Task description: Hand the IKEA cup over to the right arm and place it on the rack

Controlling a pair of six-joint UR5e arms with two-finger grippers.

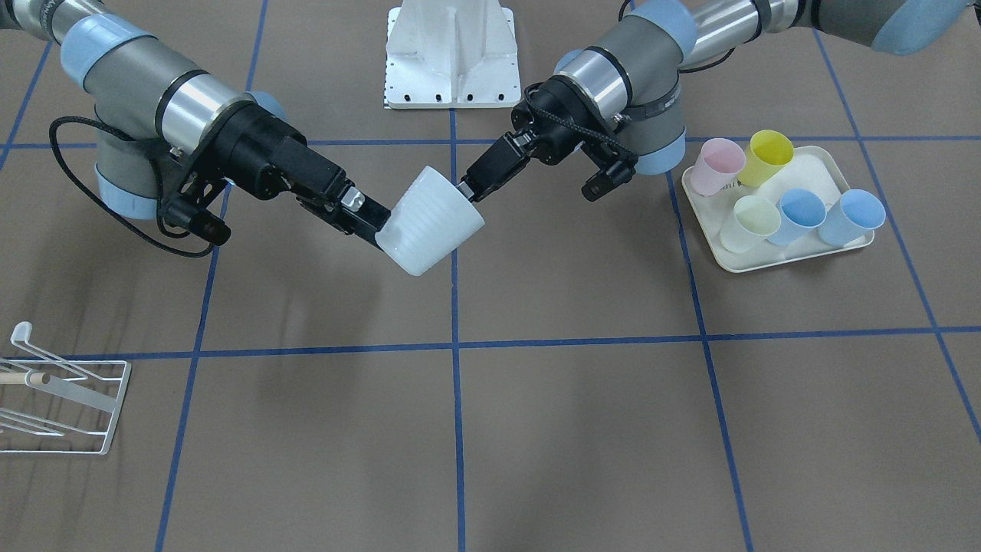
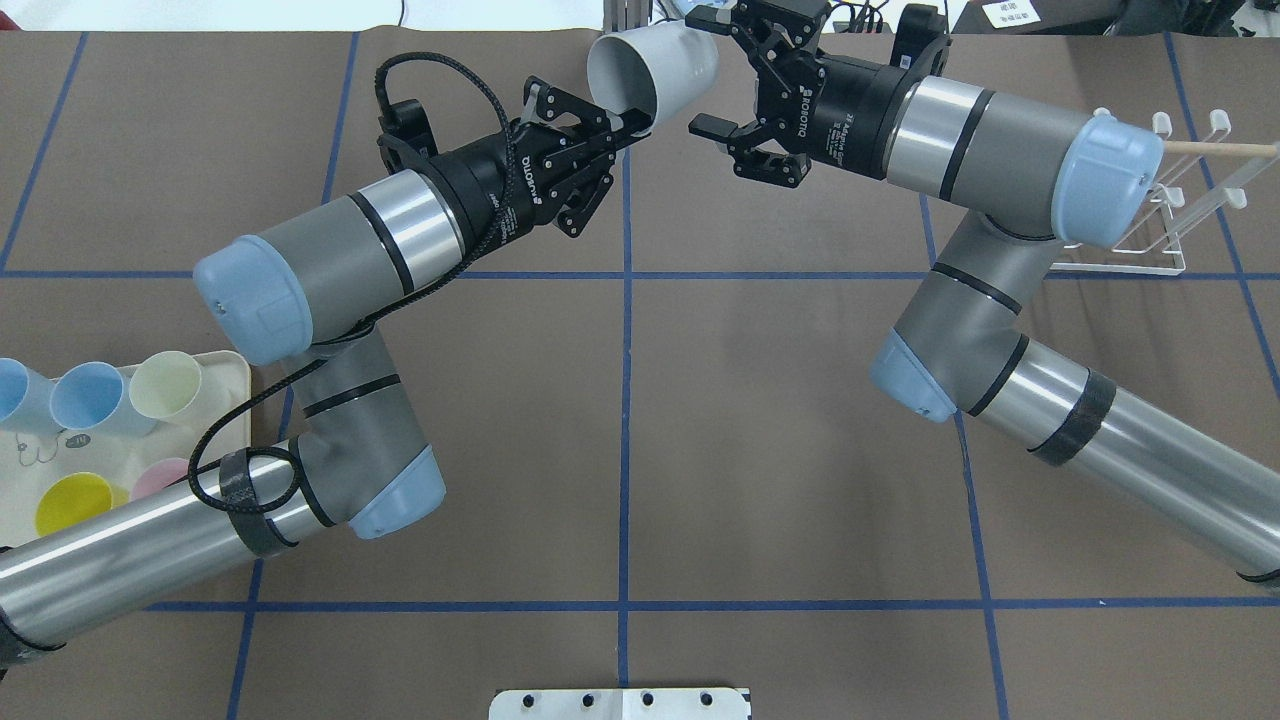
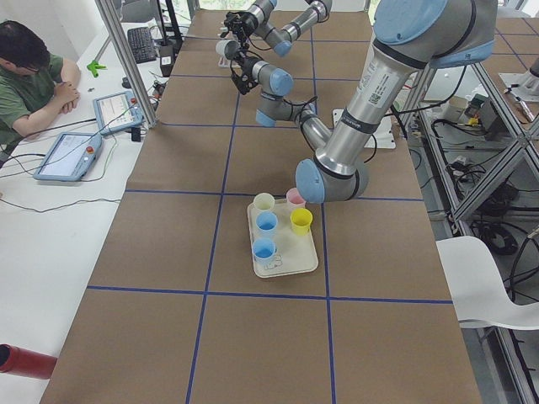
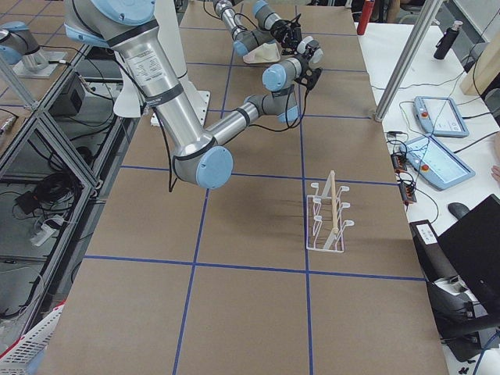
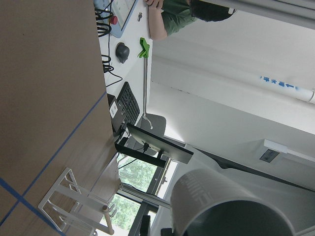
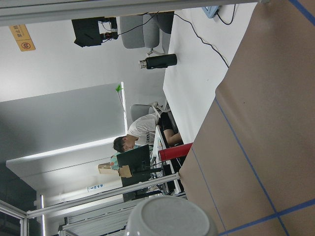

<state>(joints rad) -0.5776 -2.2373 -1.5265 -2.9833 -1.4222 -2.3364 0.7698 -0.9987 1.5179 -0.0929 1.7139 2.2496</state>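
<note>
The white cup (image 2: 655,65) is held in the air above the table (image 1: 575,429), about midway between the two arms. It lies on its side. Its open mouth looks toward the left gripper (image 2: 640,122) and its base toward the right gripper (image 2: 702,70).

The fingers of the left gripper are narrow and pinch the rim of the cup. The fingers (image 2: 712,128) of the right gripper are spread wide, one on each side of the cup's base. In the overhead view the nearer finger stands apart from the cup wall; whether the other one touches, I cannot tell.

The white wire rack (image 2: 1165,245) with its wooden dowel (image 2: 1220,148) stands on the table on the right arm's (image 2: 1000,130) side, well apart from the cup. On the left arm's side a cream tray (image 1: 774,264) carries a pink cup (image 1: 719,165), a yellow cup (image 1: 769,156), a pale cream cup (image 1: 753,222), a blue cup (image 1: 801,215) and a second blue cup (image 1: 852,216).
</note>
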